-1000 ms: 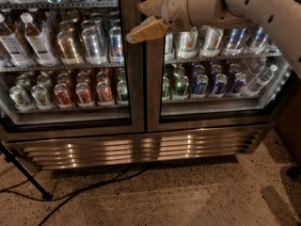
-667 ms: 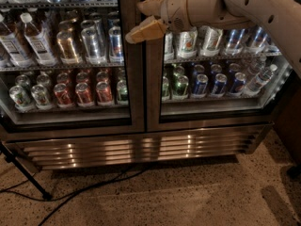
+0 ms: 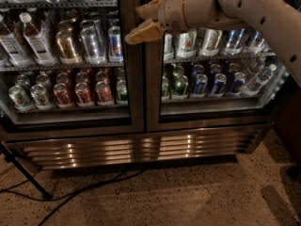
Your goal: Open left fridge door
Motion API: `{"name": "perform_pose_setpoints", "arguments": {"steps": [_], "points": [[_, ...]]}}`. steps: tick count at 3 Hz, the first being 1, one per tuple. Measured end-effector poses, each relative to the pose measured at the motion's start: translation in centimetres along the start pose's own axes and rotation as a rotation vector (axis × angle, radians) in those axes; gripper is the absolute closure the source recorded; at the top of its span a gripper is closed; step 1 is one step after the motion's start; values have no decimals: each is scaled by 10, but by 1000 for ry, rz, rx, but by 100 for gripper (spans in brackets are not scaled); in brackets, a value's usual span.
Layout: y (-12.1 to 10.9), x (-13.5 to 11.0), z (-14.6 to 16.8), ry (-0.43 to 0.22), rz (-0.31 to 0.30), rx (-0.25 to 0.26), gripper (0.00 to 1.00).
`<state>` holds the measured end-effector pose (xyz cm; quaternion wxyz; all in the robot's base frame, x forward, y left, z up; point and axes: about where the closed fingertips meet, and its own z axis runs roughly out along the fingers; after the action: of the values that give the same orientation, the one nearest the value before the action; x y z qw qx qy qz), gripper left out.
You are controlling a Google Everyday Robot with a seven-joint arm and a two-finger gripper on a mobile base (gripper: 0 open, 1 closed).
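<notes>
Speckled floor w/ black cable and a stand leg at left. Fridge fills the top, steel grille at base. Left fridge door is the left half, shut, flush w/ right door; cans and bottles behind its glass. Gripper up top at the centre seam, fingers spread apart, in front of the door frame.

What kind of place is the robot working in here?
Probably a shop, canteen or office snack area: a two-door glass-front drinks fridge holds rows of cans and bottles above a speckled floor. The gripper is in front of the inner edge of the left fridge door, high up.
</notes>
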<state>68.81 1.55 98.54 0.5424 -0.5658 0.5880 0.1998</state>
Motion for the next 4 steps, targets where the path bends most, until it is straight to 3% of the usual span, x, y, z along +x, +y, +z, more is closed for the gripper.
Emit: {"name": "perform_pose_setpoints", "arguments": {"steps": [3, 4], "points": [[2, 7, 5, 14, -21, -6, 25], [-9, -7, -2, 3, -55, 30, 26]]}}
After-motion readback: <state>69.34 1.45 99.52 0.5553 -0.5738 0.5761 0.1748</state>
